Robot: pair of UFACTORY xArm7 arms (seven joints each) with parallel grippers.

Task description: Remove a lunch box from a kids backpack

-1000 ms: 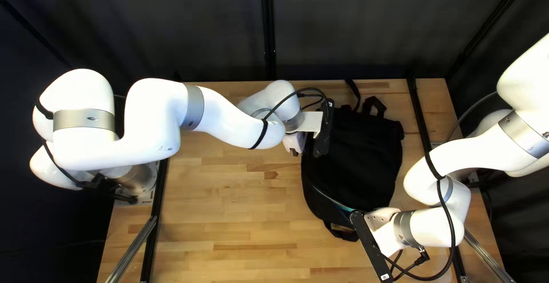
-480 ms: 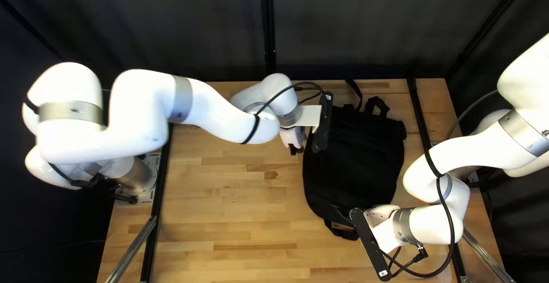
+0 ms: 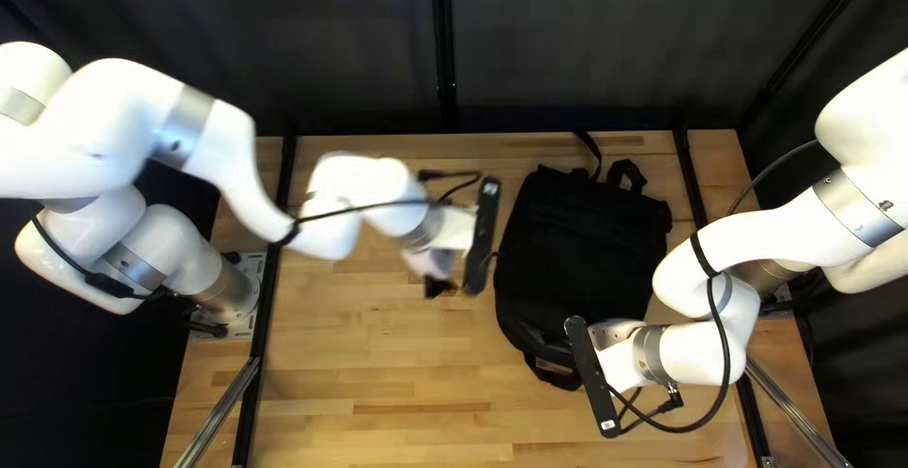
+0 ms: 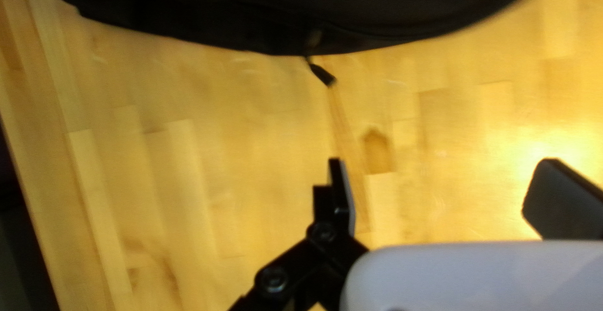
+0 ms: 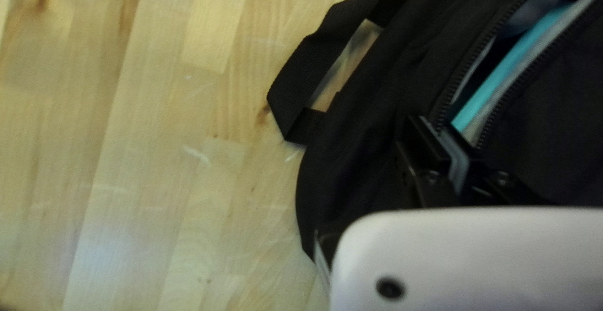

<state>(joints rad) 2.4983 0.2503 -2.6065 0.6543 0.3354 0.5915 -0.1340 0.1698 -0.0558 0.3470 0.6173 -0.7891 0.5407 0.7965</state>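
Lunch box (image 5: pixel 510 66), likely the teal strip inside the backpack (image 3: pixel 582 251); left gripper (image 4: pixel 451 195) left of it, wide open, empty, best entering along the zip (image 5: pixel 461 80); right gripper (image 5: pixel 446 140) at its near end, closed, any hold unclear, should brace gently.

backpack (image 3: pixel 586 260): matt cloth | table (image 3: pixel 378 364): smooth wood | teal item (image 5: pixel 502 75): perhaps plastic

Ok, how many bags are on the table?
1: the black backpack, on the table's right half in the top left view, with my right gripper at its partly open zip. A smaller bag could be hidden inside it.
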